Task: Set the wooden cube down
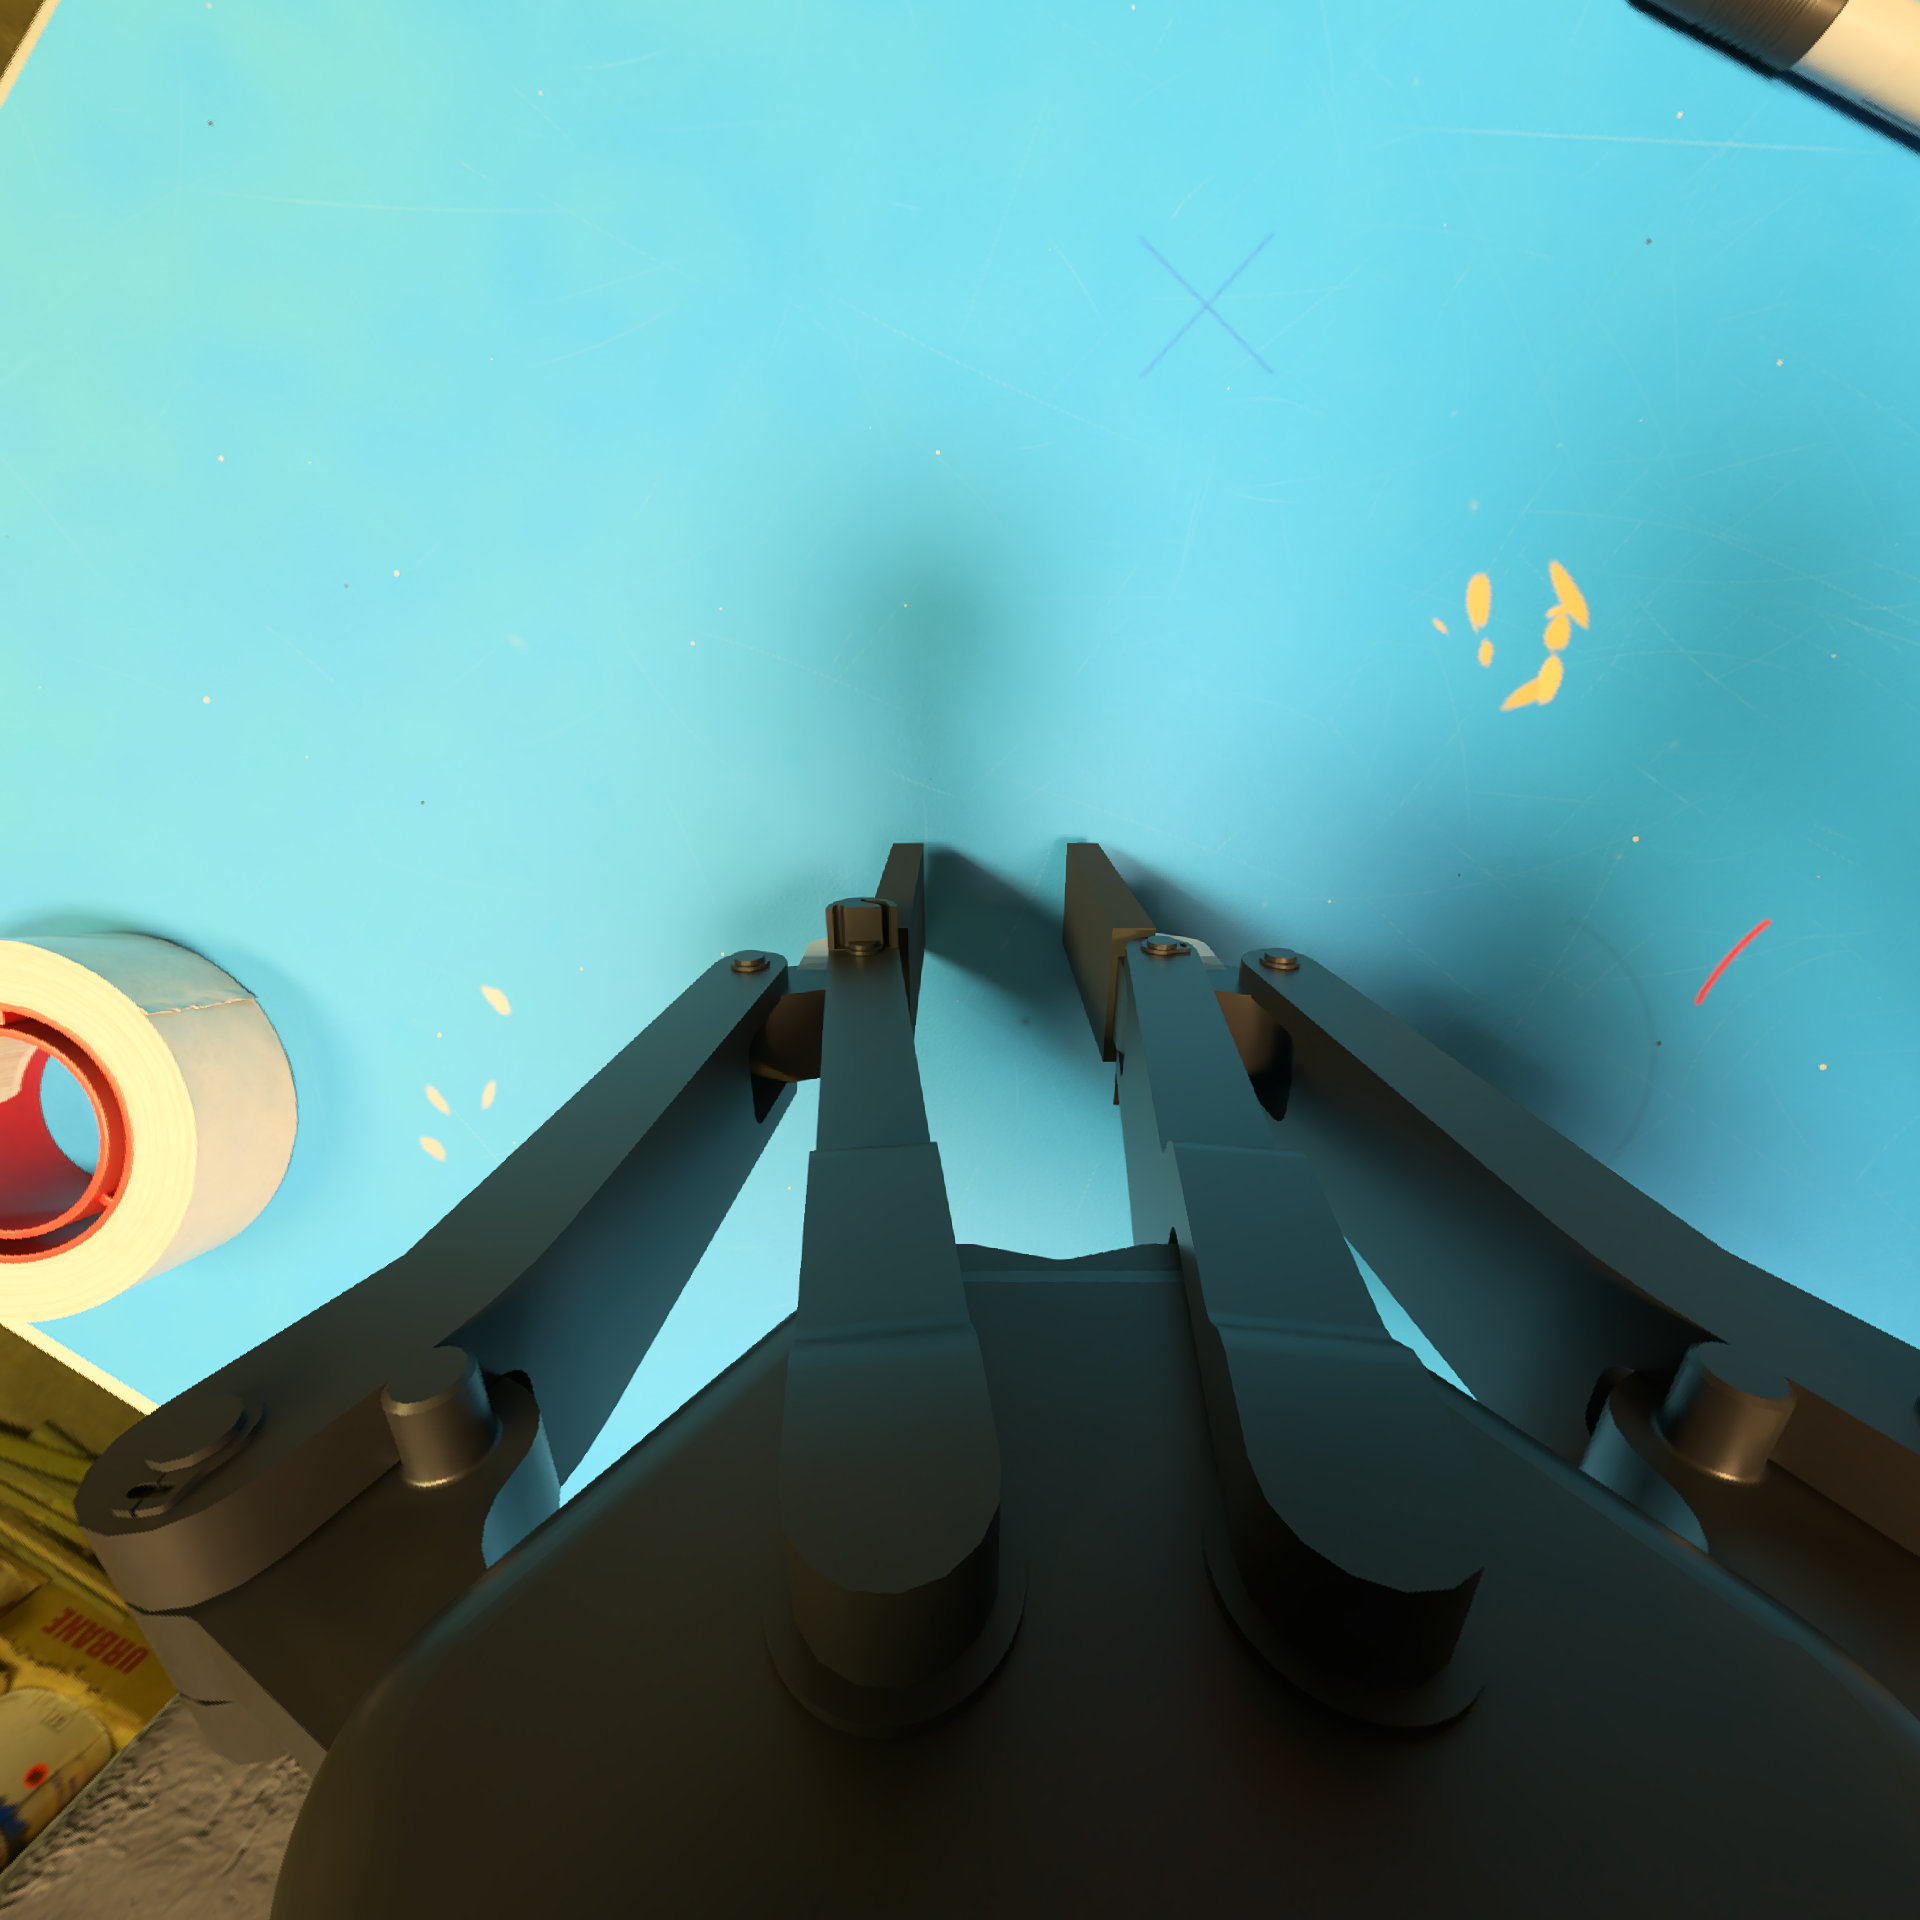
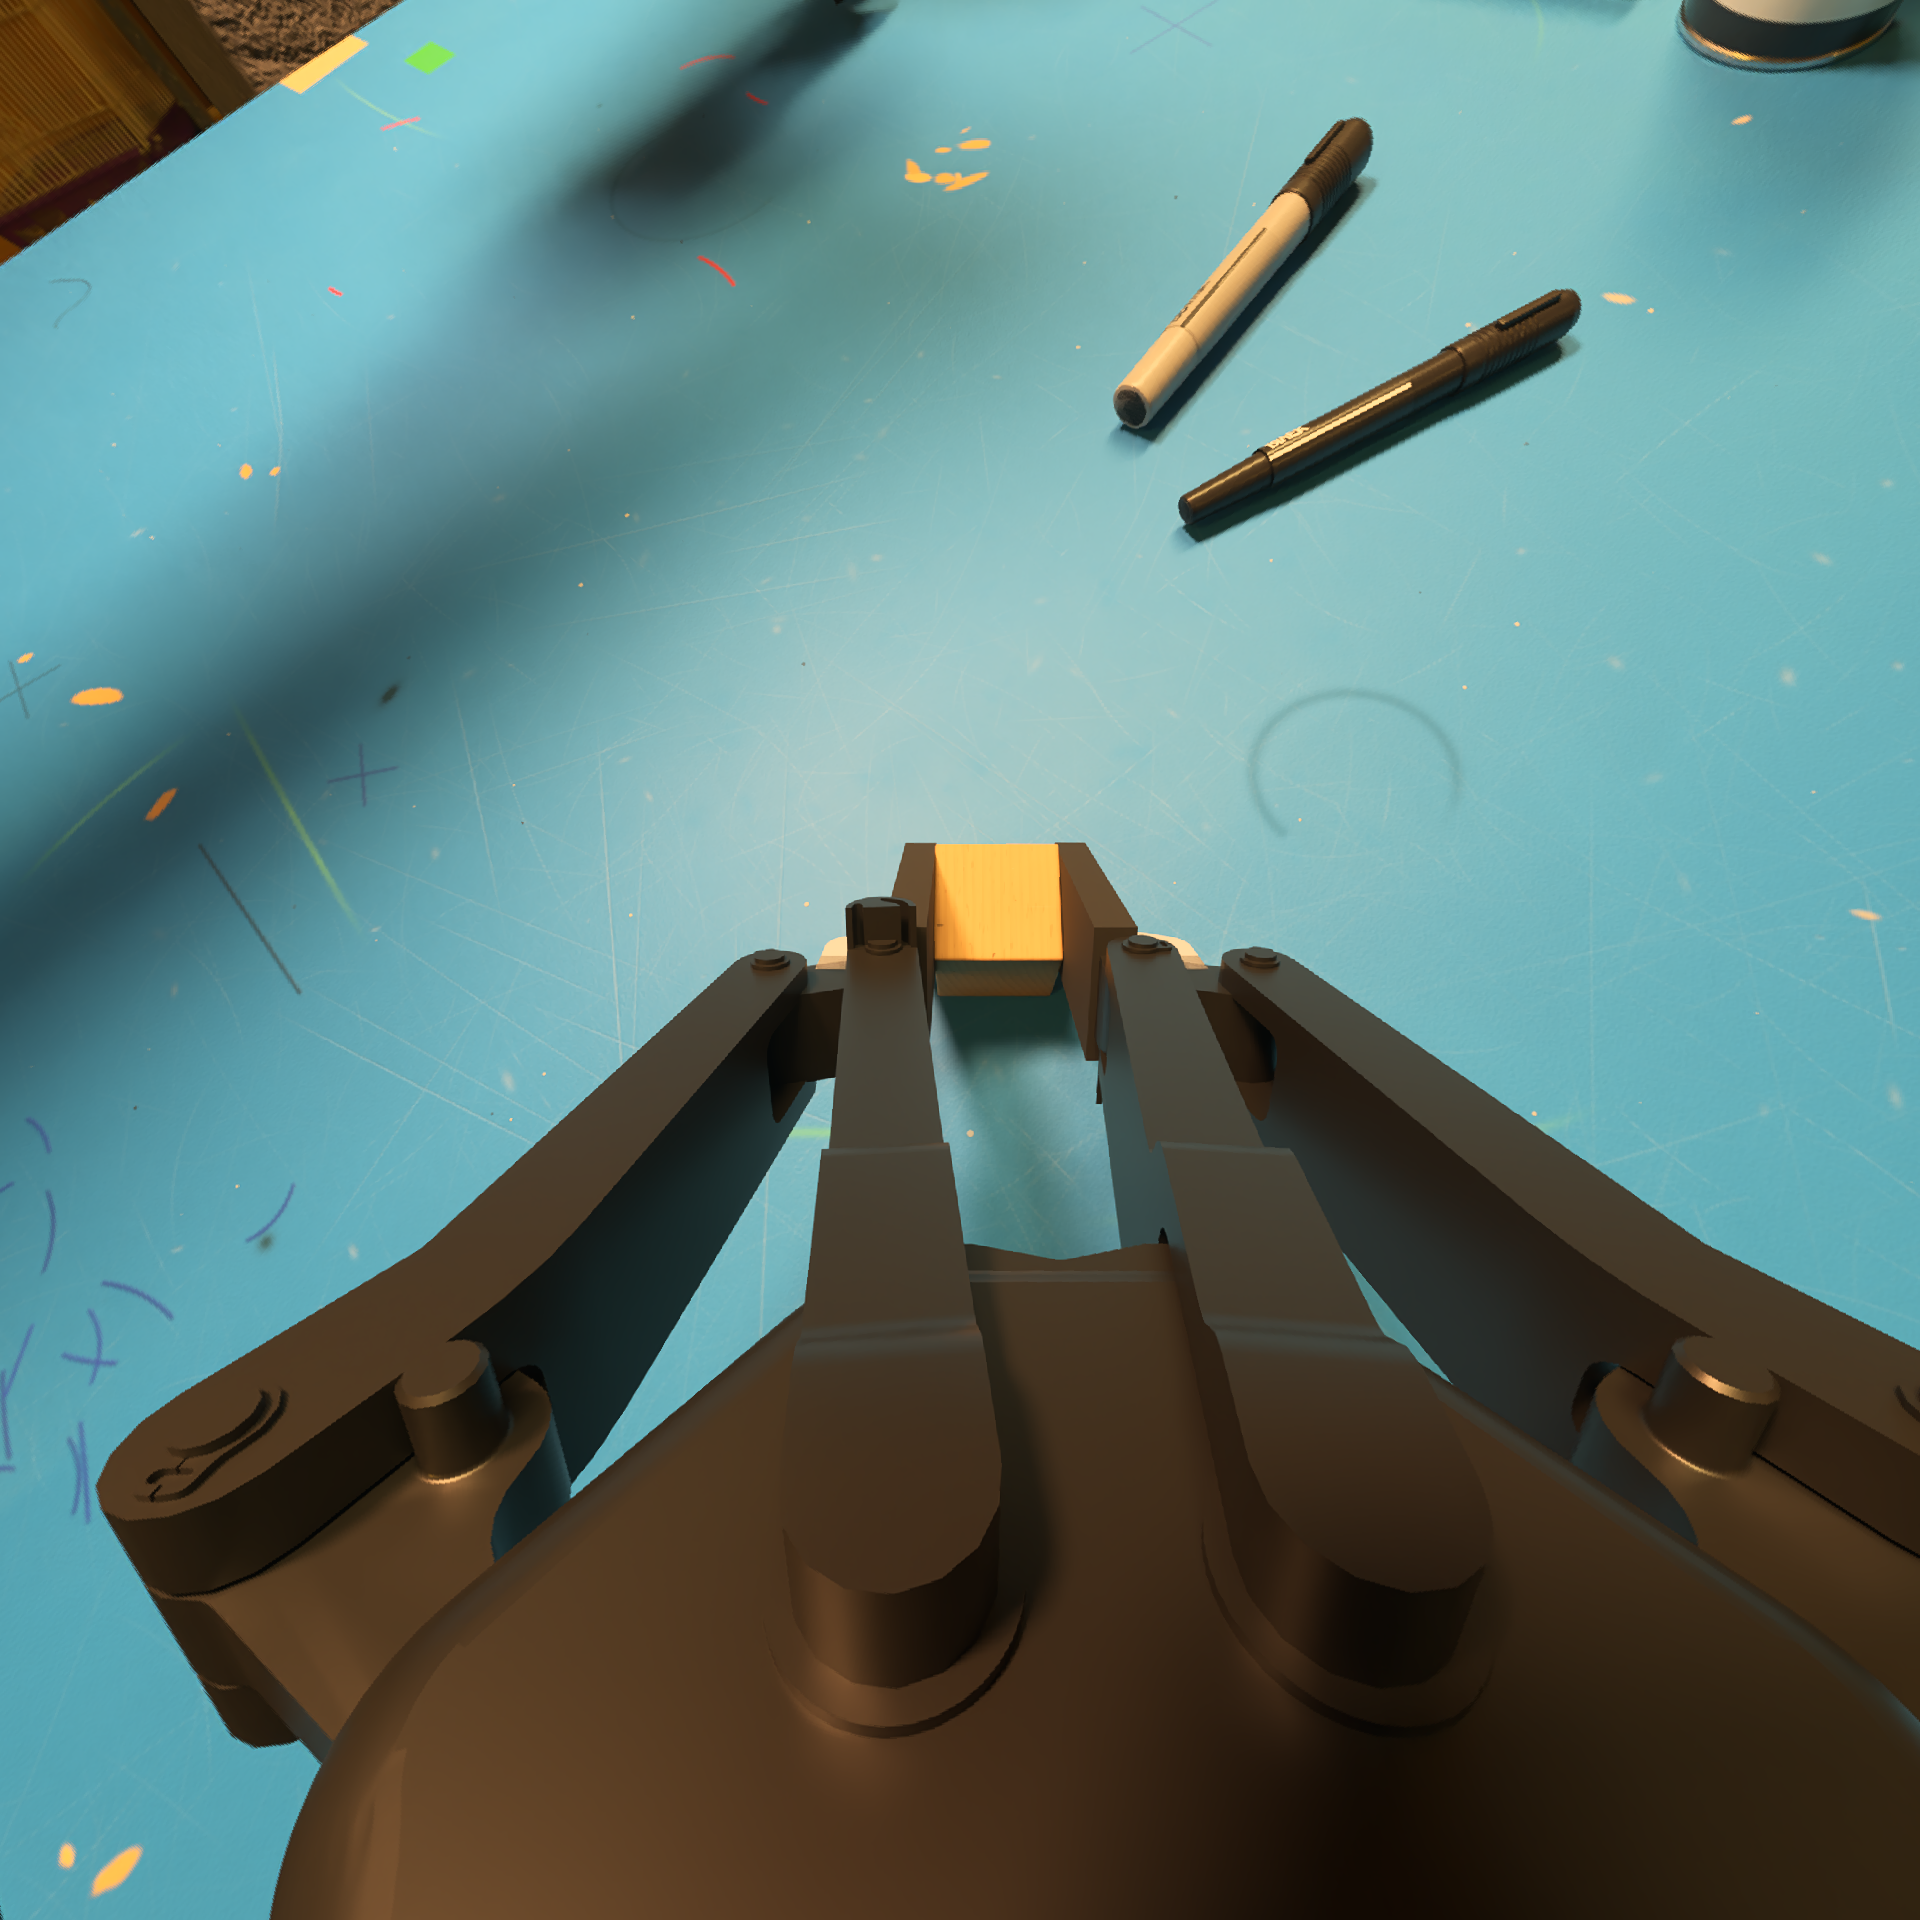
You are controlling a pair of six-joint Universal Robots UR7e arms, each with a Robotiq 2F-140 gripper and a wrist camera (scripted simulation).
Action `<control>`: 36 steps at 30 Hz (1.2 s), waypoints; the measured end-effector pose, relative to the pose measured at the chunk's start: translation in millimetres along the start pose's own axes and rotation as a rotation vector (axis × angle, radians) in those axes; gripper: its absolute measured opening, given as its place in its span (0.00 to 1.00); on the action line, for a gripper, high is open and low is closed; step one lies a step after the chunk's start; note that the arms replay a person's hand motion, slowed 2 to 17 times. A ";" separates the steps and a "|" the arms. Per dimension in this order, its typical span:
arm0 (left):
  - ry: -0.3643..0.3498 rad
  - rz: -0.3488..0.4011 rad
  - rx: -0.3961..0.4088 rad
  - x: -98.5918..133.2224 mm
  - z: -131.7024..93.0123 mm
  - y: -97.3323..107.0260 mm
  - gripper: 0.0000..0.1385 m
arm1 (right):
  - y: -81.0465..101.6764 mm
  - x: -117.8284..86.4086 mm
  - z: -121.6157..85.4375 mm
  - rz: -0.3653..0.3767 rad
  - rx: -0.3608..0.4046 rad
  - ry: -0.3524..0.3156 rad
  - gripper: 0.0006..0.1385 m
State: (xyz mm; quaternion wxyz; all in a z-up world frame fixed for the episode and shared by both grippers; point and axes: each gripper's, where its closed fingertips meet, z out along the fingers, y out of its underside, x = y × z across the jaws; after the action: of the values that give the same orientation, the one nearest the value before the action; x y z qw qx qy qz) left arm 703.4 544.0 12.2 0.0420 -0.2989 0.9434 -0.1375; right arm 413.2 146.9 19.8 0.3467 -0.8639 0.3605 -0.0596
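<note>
My right gripper (image 2: 997, 914) is shut on the wooden cube (image 2: 997, 902), a small pale yellow-brown block held between the two finger pads, above the blue table (image 2: 727, 644). A shadow lies on the table just under the cube. My left gripper (image 1: 992, 883) has a small gap between its fingers and holds nothing; it hangs over bare blue table (image 1: 727, 416) with its own shadow below. The cube does not show in the left wrist view.
A white marker with a black cap (image 2: 1242, 270) and a black pen (image 2: 1382, 405) lie ahead to the right. A round container (image 2: 1797, 26) stands at the far right. A white tape roll with a red core (image 1: 125, 1122) sits near the table's left edge. A marker's end (image 1: 1808, 52) shows at top right.
</note>
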 end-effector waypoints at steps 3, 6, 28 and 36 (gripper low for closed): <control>-0.002 -0.002 0.012 -1.3 -0.5 0.2 0.25 | -0.1 0.4 0.0 0.002 0.001 0.003 0.21; -0.004 0.000 0.015 -1.5 -0.5 0.6 0.24 | -0.3 1.1 0.0 0.005 0.003 0.004 0.21; 0.080 0.140 0.004 31.2 -1.2 3.6 0.33 | -1.2 4.5 -0.5 0.026 0.021 0.008 0.21; 0.042 0.145 0.011 23.7 -0.9 3.2 0.29 | -1.5 5.4 -0.2 0.024 0.017 0.016 0.21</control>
State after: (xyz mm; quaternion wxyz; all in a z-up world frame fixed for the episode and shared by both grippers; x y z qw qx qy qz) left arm 682.1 533.0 12.2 0.0339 -0.2268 0.9624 -0.1455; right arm 417.9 143.9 20.1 0.3518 -0.8560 0.3730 -0.0657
